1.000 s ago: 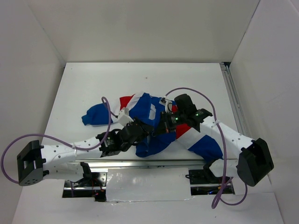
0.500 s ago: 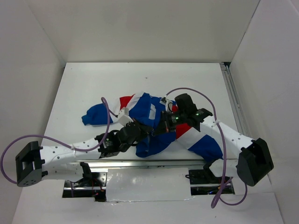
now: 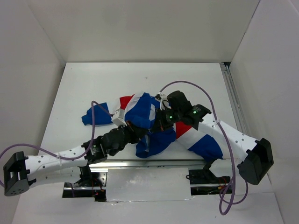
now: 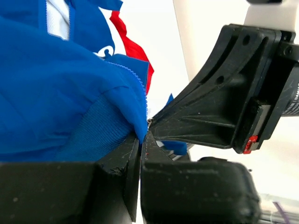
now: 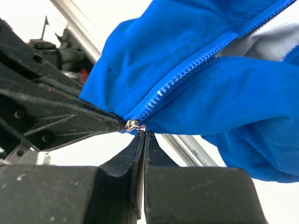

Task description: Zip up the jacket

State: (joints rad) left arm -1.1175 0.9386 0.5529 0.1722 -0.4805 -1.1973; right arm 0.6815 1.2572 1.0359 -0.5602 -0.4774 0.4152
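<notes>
Two sets of jaws: both are meeting at one spot on the hem of the small royal-blue fabric jacket [image 3: 142,105] with red and white panels.
Left gripper [image 4: 141,137]: its black fingers are pressing together, pinching the corner of the ribbed blue hem just beside the zip, near the centre of the left wrist view.
Right gripper [image 5: 143,133]: its black fingers are pressing tightly together, nipping the small silver zipper slider [image 5: 132,125] at their tips, left of centre in the right wrist view.
Zipper teeth [image 5: 187,70]: a blue row is running from the slider toward the upper right of that frame.
Neighbouring fingers: each wrist view is showing the other gripper's black finger coming in tip to tip with its own.
Jacket position: it is lying crumpled at the centre of the white table [image 3: 84,84] in the top view, one blue sleeve reaching left, a red, white and blue part stretching toward the lower right under the right arm.
Arms: they are reaching in from the lower left and lower right, purple cables [image 3: 96,122] looping above them.
</notes>
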